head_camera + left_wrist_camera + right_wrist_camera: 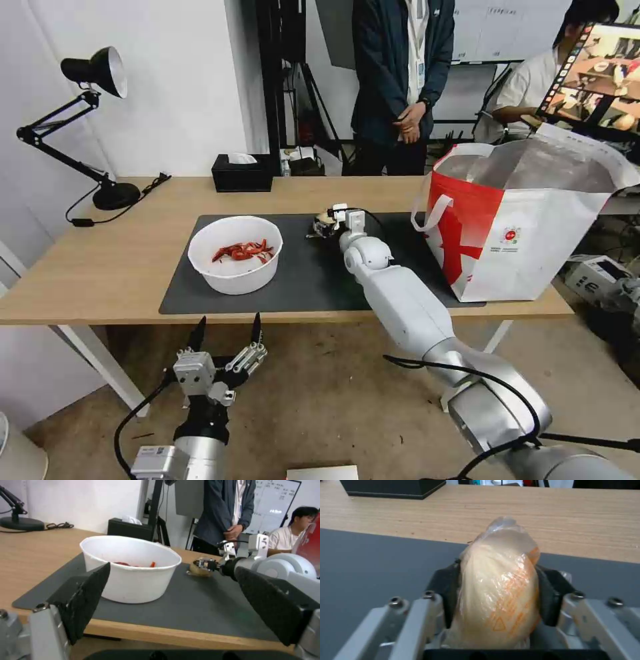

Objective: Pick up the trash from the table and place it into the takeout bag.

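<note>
Right end effector (498, 600) clamped on the beige plastic-wrapped ball (498, 587) above the dark grey mat (300, 280).

The takeout bag's (533, 233) foil-lined interior is hard to make out. The white round bowl (235, 255) holds red peel scraps (243, 251). The left end effector (225, 333) hangs spread open, empty, in front of the light-wood bench (100, 267).

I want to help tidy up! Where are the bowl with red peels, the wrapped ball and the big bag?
white bowl (235, 270), head view, front wall.
beige wrapped ball (500, 590), right wrist view, its middle.
takeout bag (533, 247), head view, white side.
</note>
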You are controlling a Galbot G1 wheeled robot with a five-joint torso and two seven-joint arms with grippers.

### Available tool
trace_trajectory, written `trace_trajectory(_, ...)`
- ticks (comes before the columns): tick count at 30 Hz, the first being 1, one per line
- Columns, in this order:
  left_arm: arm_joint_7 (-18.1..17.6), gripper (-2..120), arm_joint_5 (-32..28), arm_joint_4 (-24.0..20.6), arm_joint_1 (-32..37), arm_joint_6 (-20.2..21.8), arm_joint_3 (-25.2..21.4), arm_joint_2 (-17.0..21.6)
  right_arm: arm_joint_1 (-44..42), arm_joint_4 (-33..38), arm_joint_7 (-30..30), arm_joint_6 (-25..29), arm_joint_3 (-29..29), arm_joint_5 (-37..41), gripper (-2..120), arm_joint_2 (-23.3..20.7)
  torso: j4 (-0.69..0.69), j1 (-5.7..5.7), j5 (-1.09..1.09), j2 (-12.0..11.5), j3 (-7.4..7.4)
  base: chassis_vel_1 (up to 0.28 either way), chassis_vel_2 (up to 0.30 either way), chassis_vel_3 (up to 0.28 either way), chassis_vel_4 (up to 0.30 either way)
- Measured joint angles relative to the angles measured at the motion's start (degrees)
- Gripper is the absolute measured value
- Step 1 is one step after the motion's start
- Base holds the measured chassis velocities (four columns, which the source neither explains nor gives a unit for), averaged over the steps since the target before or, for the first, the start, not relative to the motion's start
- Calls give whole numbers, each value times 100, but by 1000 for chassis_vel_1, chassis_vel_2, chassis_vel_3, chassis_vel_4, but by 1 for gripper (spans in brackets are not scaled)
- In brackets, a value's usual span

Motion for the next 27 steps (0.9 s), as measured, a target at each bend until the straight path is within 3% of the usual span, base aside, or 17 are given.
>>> trace_trajectory(6, -2, 100, -4, -19, -1, 0, -4, 0, -25, 158, 79, -1, -16, 7, 43, -33, 0, 0, 0, 0, 0, 0, 0, 0, 0)
trace_trajectory(13, -7, 100, -37, -43, -10, 1, -33, 1, -223, 1338, 390, -57, -66, 83, 43, -369, 0, 0, 1, 0, 0, 0, 0, 0, 0)
trace_trajectory(18, -8, 100, -41, -36, -31, 3, -14, 1, -239, 1803, 555, -137, -144, 268, 42, -584, 0, 0, 1, -1, 0, 0, 0, 0, 0)
trace_trajectory(27, -9, 100, -46, -35, -46, 14, -9, 20, -293, 2998, 1039, -289, -187, 654, 18, -1096, 0, 0, 1, 0, 0, 0, 0, 0, 0)
